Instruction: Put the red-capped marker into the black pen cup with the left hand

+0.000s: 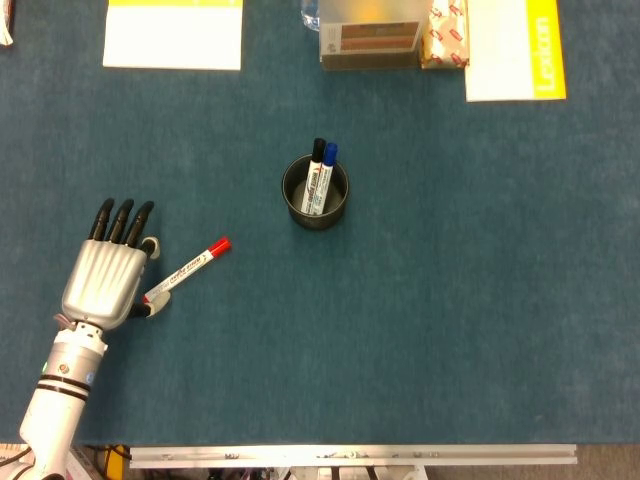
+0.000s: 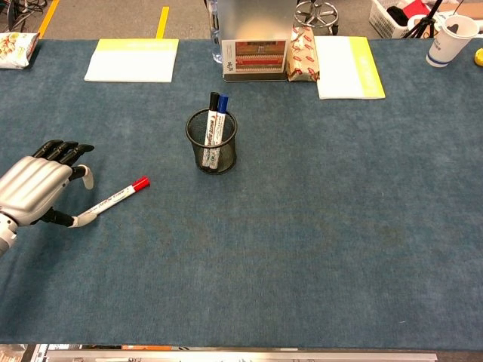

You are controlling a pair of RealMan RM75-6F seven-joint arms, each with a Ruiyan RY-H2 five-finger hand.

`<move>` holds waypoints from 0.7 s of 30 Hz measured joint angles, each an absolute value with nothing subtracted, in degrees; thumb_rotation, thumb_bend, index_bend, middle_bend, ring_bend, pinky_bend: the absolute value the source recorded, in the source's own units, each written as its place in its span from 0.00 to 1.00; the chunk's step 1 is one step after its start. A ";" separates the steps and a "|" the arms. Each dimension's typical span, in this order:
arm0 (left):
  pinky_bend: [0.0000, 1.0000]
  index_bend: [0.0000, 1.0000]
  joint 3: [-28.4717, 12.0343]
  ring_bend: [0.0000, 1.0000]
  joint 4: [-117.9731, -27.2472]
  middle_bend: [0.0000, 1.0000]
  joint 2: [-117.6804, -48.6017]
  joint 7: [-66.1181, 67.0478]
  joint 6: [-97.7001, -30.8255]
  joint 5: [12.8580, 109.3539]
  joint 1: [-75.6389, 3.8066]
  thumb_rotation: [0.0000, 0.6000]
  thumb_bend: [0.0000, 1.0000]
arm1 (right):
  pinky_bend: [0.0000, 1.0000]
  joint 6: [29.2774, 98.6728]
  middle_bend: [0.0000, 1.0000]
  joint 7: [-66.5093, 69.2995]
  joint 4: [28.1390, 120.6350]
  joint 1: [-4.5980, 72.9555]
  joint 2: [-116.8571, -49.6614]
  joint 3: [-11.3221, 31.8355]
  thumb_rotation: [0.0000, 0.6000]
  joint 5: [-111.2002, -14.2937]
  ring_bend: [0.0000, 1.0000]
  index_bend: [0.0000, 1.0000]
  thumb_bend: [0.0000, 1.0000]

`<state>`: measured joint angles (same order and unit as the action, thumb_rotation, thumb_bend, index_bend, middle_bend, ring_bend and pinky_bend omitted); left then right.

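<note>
The red-capped marker (image 1: 185, 270) (image 2: 113, 200) lies flat on the blue table, its cap pointing up and right towards the cup. My left hand (image 1: 102, 280) (image 2: 34, 188) hovers palm down just left of the marker's tail, fingers stretched out and holding nothing; its thumb tip sits beside the tail end. The black mesh pen cup (image 1: 293, 203) (image 2: 211, 160) stands upright in the middle of the table, well to the right of the hand, with a black-capped and a blue-capped marker (image 1: 322, 170) in it. My right hand is out of sight.
A yellow-and-white pad (image 1: 172, 32) lies at the back left. At the back centre stand a box (image 1: 370, 40) and a red-patterned packet (image 1: 445, 35); a yellow-edged book (image 1: 515, 50) lies back right. A paper cup (image 2: 444, 41) stands at the far right.
</note>
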<state>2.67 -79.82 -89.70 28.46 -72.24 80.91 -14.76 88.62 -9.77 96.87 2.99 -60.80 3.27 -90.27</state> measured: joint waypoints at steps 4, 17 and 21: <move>0.00 0.41 2.68 0.00 -79.56 0.06 -89.76 28.30 -72.11 80.93 -14.65 0.70 0.17 | 0.46 88.62 0.31 -9.77 96.88 3.00 -60.79 3.28 1.00 -90.27 0.25 0.47 0.00; 0.00 0.41 2.46 0.00 -79.24 0.06 -88.66 29.48 -72.04 80.84 -14.48 0.79 0.17 | 0.46 88.64 0.31 -9.67 96.91 3.00 -60.75 3.29 1.00 -90.30 0.25 0.47 0.00; 0.00 0.41 2.14 0.00 -79.83 0.06 -87.80 30.25 -72.27 80.87 -14.57 0.80 0.17 | 0.46 88.60 0.31 -9.72 96.89 3.01 -60.77 3.27 1.00 -90.30 0.25 0.47 0.00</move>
<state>2.14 -79.83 -87.80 30.25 -72.27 80.87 -14.57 88.60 -9.72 96.89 3.01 -60.77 3.27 -90.30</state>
